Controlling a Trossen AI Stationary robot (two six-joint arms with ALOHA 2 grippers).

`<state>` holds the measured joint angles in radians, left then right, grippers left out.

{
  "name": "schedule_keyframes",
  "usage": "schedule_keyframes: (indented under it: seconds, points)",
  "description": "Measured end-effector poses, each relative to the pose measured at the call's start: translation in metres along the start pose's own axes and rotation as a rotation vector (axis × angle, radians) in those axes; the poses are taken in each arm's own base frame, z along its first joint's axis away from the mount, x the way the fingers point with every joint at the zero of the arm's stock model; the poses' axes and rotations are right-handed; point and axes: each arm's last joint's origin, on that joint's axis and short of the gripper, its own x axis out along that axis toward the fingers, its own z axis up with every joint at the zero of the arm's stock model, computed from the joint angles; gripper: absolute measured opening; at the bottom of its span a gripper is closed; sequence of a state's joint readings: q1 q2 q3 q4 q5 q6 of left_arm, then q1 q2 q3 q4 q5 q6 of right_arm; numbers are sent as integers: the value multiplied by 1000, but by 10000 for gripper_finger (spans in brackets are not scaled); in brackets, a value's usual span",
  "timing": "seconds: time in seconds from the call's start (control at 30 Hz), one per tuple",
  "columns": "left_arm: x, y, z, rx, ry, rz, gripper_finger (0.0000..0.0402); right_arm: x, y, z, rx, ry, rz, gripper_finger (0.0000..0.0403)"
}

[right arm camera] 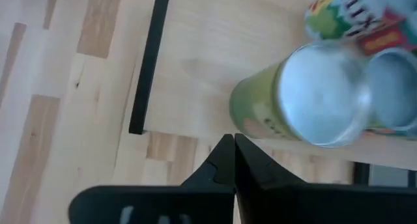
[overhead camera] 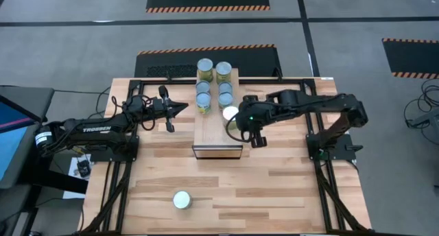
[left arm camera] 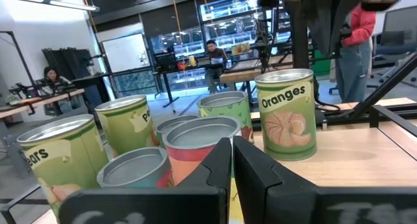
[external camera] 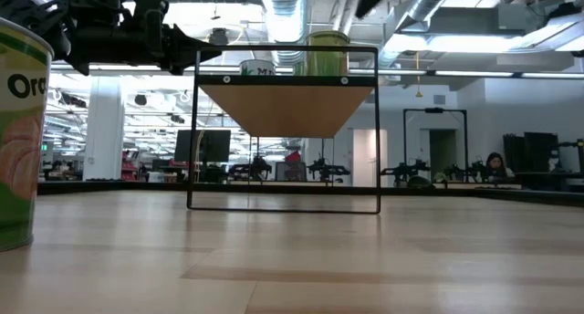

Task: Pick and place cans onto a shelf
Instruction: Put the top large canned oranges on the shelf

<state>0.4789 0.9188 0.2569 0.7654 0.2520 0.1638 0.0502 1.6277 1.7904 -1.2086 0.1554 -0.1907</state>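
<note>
Several cans stand upright in two rows on the shelf [overhead camera: 218,130], a raised light-wood platform in the middle of the table. The nearest of them [overhead camera: 230,114] shows in the right wrist view as a green-sided can [right arm camera: 313,97] by the shelf's right edge. One more can [overhead camera: 182,199] stands alone on the tabletop near the front edge, large at the left of the low view [external camera: 18,131]. My right gripper [overhead camera: 256,140] hangs shut just right of the shelf, above and beside that nearest can, holding nothing. My left gripper [overhead camera: 180,110] is shut, level, pointing at the shelf's left side and the cans [left arm camera: 287,113].
The shelf stands on a thin black frame [external camera: 283,209] with open room beneath it. The tabletop [overhead camera: 274,188] between the shelf and the front edge is bare wood apart from the lone can. Black rails run along the table's edges. People sit at desks in the room behind.
</note>
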Motion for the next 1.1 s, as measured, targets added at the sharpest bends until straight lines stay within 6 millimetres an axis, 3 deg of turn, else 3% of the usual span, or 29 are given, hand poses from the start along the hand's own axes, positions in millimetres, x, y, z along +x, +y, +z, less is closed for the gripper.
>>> schedule_keyframes:
  seconds: [0.27,0.63,1.1]
  points:
    - [0,0,0,3,3,-2,6,34,10,-28,51,-47,-9,6]
    - [0,0,0,3,3,-2,6,65,2,-33,87,-13,-52,7]
    - [0,0,-1,12,6,-1,6,71,-8,-30,81,-45,-77,10]
